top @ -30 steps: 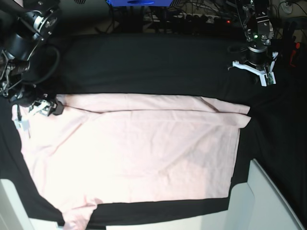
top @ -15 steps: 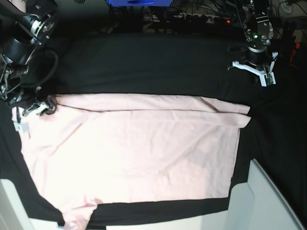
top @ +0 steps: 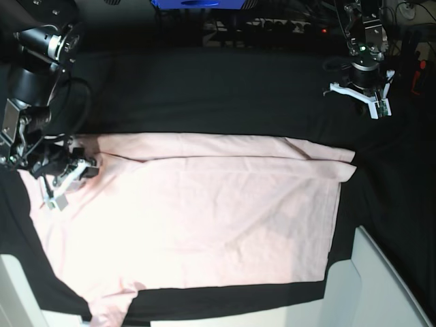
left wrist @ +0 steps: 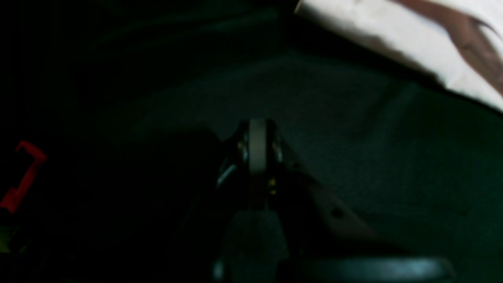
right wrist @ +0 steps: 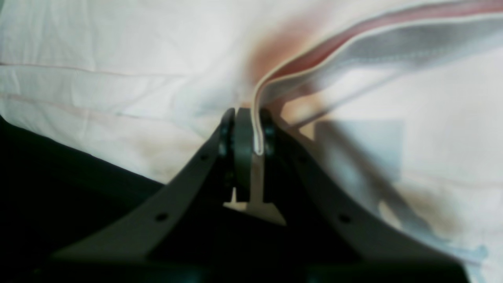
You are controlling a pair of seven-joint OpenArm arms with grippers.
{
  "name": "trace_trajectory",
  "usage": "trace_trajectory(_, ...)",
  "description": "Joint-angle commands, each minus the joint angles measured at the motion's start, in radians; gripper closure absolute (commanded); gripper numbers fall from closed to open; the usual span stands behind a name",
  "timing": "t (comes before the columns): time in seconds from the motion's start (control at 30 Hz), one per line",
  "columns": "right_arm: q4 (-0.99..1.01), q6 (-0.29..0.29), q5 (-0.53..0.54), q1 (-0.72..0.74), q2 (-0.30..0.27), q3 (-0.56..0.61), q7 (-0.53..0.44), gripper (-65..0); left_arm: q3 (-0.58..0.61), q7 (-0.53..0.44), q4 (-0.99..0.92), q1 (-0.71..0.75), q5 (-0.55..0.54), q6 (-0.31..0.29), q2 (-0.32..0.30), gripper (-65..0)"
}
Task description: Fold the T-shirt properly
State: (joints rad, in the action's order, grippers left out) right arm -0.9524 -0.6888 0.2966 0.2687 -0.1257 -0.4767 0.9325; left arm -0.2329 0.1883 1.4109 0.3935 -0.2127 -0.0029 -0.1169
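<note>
The worktop (top: 204, 88), draped in a black table cloth (top: 218, 102), carries the T-shirt (top: 197, 218), which lies spread flat across its near half, plain pale pink side up, one long edge folded over along the far side; the right arm (top: 34, 82) reaches down from the far left corner of the base view, its wrist bent in toward the shirt's left edge; the left arm (top: 364, 41) hangs over bare cloth at the far right, well apart from the shirt; the right tool (right wrist: 247, 129) is clenched on a raised fold of the T-shirt (the hem runs between its jaws); the left tool (left wrist: 257, 145) is clenched on nothing.
</note>
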Motion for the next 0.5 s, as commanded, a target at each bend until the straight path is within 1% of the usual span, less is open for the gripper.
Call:
trace_trajectory(0.0, -0.017, -0.009, 0.02, 0.034, -0.01, 0.013, -0.016, -2.6, -0.003, -0.023, 0.017, -0.001, 0.0, 0.005, -0.008, 0.0)
trace_trajectory(0.2, -0.015, -0.009, 0.02, 0.082, -0.009, 0.052, -0.016, -2.6, -0.003, -0.023, 0.017, -0.001, 0.0, 0.005, -0.008, 0.0)
trace_trajectory(0.37, -0.014, 0.002, 0.02, 0.122, -0.009, 0.082, -0.014, -2.6, -0.003, -0.022, 0.017, 0.0, 0.0, 0.005, -0.008, 0.0)
trace_trajectory(0.47, -0.014, 0.004, 0.019, 0.146, 0.008, 0.082, -0.014, -2.6, -0.003, -0.02, 0.017, 0.0, 0.0, 0.005, -0.008, 0.0)
